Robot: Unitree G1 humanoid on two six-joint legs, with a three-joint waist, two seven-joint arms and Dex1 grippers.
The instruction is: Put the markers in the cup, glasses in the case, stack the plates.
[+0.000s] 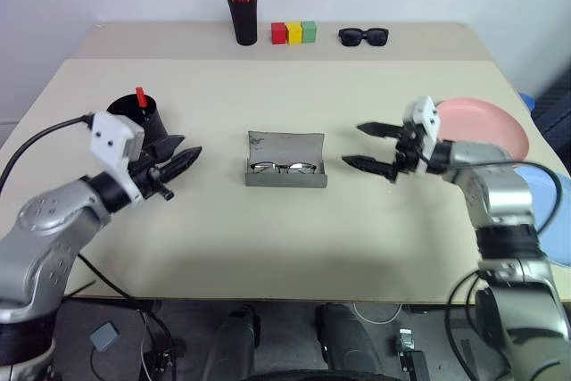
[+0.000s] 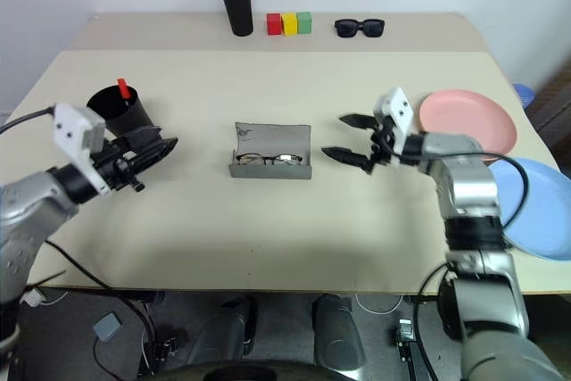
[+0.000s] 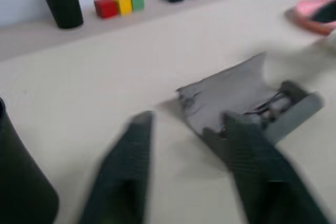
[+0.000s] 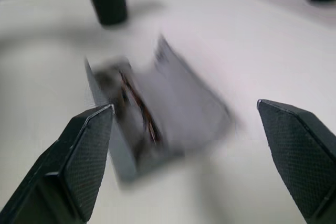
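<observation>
A: Looking down over a beige table, both arms hang above it, one either side of the grey case. The case lies open in the middle with the glasses already inside. The right gripper has its two black fingers spread wide and empty, pointing at the case from just beside it. The left gripper holds nothing; its fingers are close together in the head views, though the wrist view shows a gap between them.

B: And the other things?

A: A red-capped marker stands in the wide black cup, close behind the left gripper. The pink plate and blue plate lie side by side at the right edge, not stacked.

B: What could go wrong?

A: I judge that the lid remains to be shut; a push on the raised flap could slide the light case instead. A swing of the left arm might knock the cup over.

B: Anything unclear?

A: The blue plate is cut off by the frame. Both wrist views are blurred, so the glasses' exact seating is hard to judge.
</observation>
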